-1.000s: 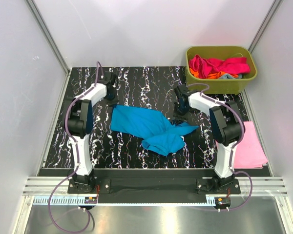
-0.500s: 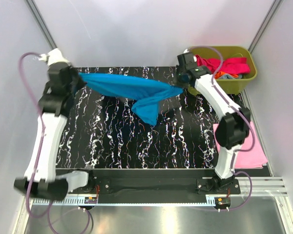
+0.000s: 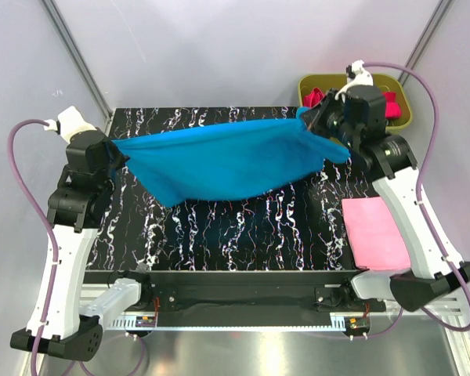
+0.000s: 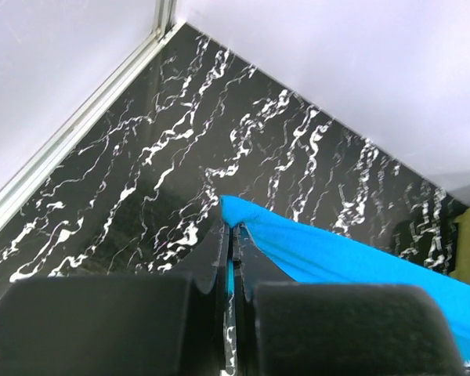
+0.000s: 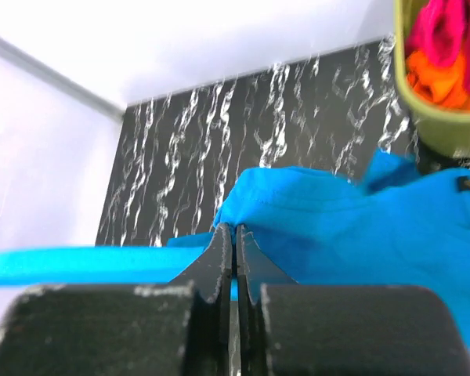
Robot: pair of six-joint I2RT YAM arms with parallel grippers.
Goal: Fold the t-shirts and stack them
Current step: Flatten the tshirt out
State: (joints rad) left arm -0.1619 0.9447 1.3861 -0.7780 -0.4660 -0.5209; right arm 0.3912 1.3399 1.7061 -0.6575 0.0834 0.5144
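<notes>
White panel walls [image 3: 219, 47] enclose a black, white-veined table [image 3: 219, 235]; both of my arms are raised above it.

1. Cyan t-shirt [image 3: 219, 160]: suspended in the air between my two claws and clear of the table. It spans from one claw to the other as a wide sheet. The middle sags, and the lower edge droops toward the side of my left claw.

2. Pink t-shirt [image 3: 374, 231]: lies flat on the table as a neat rectangle, nearer my base than my right claw and well apart from the cyan cloth.

3. Olive-green tub [image 3: 407, 113]: stands just beyond my right claw at the far right corner. It holds a magenta t-shirt [image 5: 446, 31] and an orange t-shirt [image 5: 439, 74], bunched together.

4. Left claw [image 3: 113, 150]: clenched on one end of the cyan t-shirt. The left wrist view shows the fingers [image 4: 211, 243] pressed together with a thin strip of cyan cloth pinched between them.

5. Right claw [image 3: 319, 121]: clenched on the opposite end of the cyan t-shirt. The right wrist view shows the fingers closed, with cyan cloth gathered in folds directly past the tips.
</notes>
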